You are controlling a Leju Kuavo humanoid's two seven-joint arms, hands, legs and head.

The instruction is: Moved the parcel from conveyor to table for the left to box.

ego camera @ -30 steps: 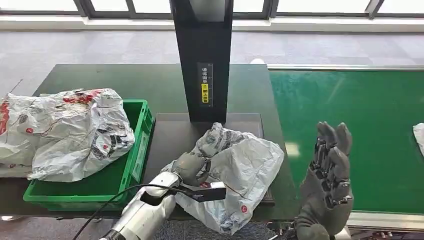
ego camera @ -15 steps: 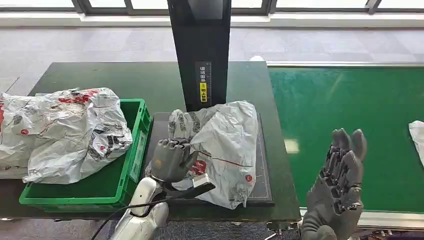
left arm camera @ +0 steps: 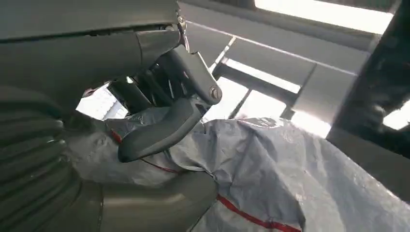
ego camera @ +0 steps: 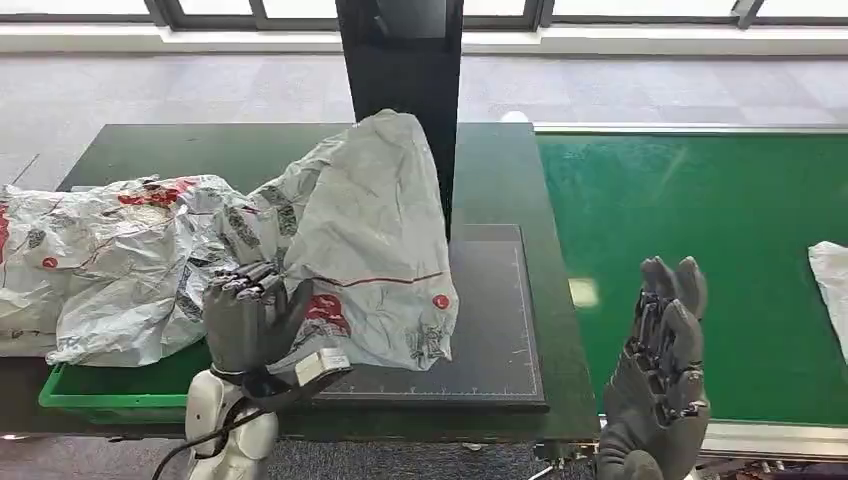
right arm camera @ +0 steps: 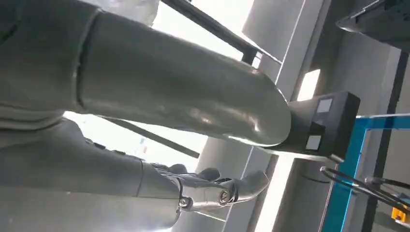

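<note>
So the big change here: the grey parcel [ego camera: 360, 250] was slumped flat on the dark scale pad [ego camera: 490, 330] a second ago, and now the left hand [ego camera: 250, 325] has hauled it right up off the pad and swung it over toward the green crate [ego camera: 110, 398], so it hangs tall in the air with its top in front of the black post [ego camera: 402, 60] and its left edge already overlapping the pile of bags [ego camera: 110, 260] heaped in that crate. The left wrist view shows the left hand's fingers [left arm camera: 159, 128] clamped onto the crinkled grey plastic, so that's a proper hold on the bag. To me that reads as the boxing bit being well underway: conveyor-to-table is done, and what's left is getting it over the crate and letting go. The right hand [ego camera: 660, 370] is raised by the green conveyor [ego camera: 700, 230] with fingers spread and nothing in it, a touch lower than half a second ago but basically idle. Another pale bag [ego camera: 830, 285] is peeking in at the far edge of the belt, probably next in line. As for writing, the parcel has a red stripe and red round marks plus some dark print, but it's way too crumpled and small to read, and the yellow label that was visible on the post is now behind the bag
</note>
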